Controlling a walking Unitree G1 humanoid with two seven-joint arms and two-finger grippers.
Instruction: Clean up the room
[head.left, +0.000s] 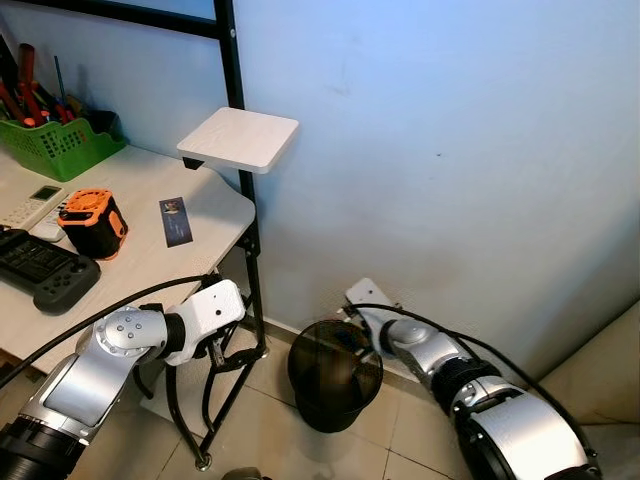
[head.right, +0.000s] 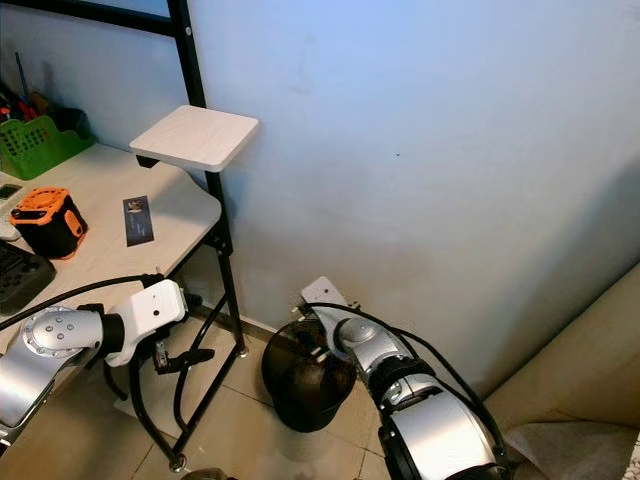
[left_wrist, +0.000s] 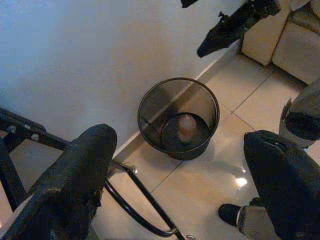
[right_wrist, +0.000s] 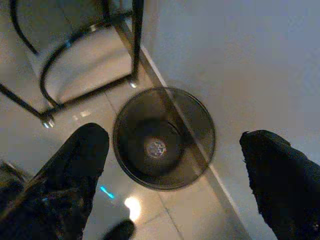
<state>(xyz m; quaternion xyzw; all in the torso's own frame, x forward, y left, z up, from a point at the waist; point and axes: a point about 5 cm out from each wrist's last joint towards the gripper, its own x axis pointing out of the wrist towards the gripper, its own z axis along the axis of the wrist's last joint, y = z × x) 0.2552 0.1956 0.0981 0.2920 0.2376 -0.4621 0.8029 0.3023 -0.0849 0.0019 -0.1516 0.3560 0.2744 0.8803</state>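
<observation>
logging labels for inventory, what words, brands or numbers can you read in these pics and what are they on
None can be read.
Dark card on the desk: print too small and blurred.
White remote: buttons visible, markings unreadable.
Black controller: key markings too small.
Orange and black device: no legible brand.
Mesh waste bin: no lettering visible.

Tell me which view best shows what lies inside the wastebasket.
The right wrist view looks straight down into the wastebasket, showing a small pale object on its bottom. The left wrist view shows it obliquely; both eye views show mostly its side.
</observation>
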